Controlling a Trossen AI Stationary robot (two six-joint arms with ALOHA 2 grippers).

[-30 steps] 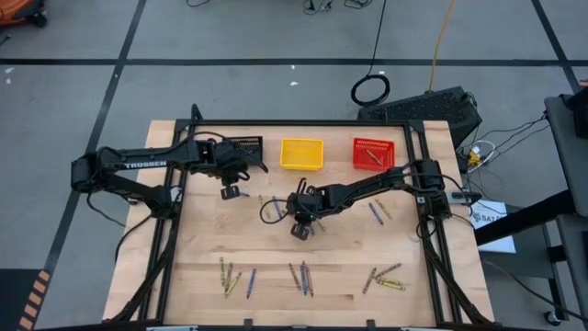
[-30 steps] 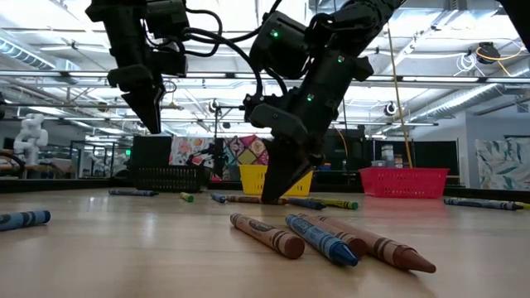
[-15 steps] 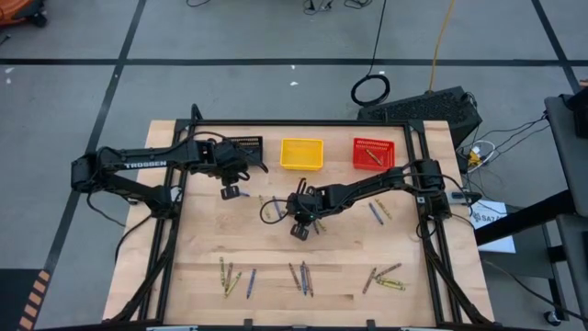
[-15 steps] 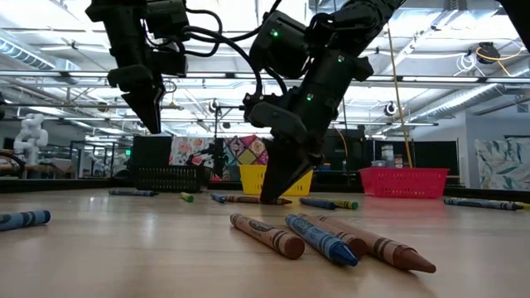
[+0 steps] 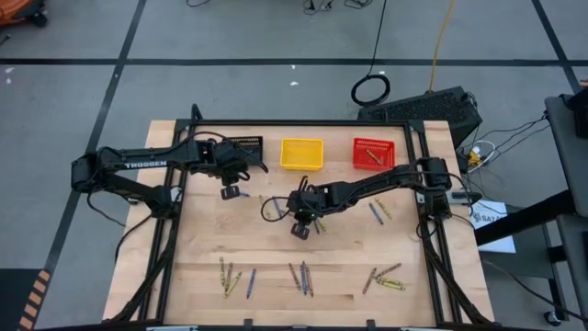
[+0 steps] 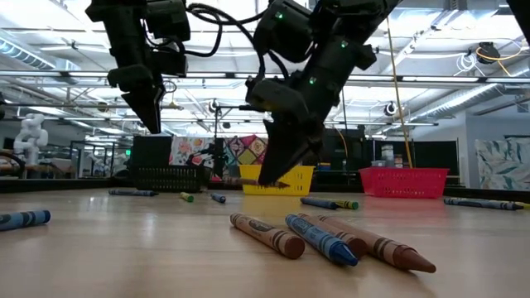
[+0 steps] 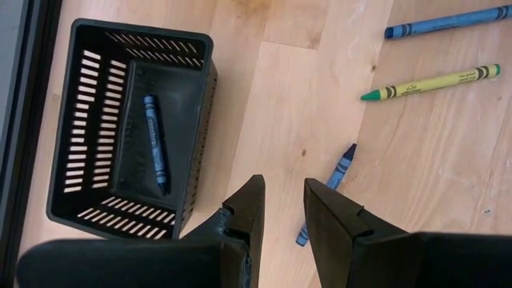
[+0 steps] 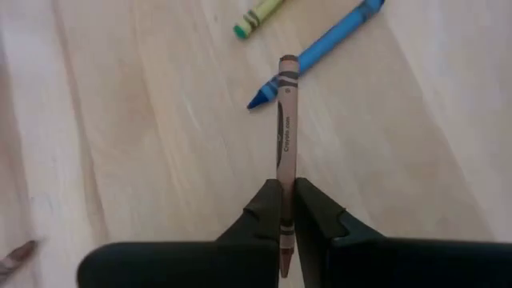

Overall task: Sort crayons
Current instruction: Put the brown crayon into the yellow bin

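A brown crayon [image 8: 286,120] is sitting pinched between the closed fingers of the right gripper [image 8: 286,210], lifted just above the table [image 5: 349,244] near its middle. Below it, a blue crayon [image 8: 316,53] and a green-tipped one [image 8: 258,18] are lying on the wood. The left gripper [image 7: 282,212] is hanging empty, fingers apart, beside the black bin [image 7: 88,128] holding one blue crayon.
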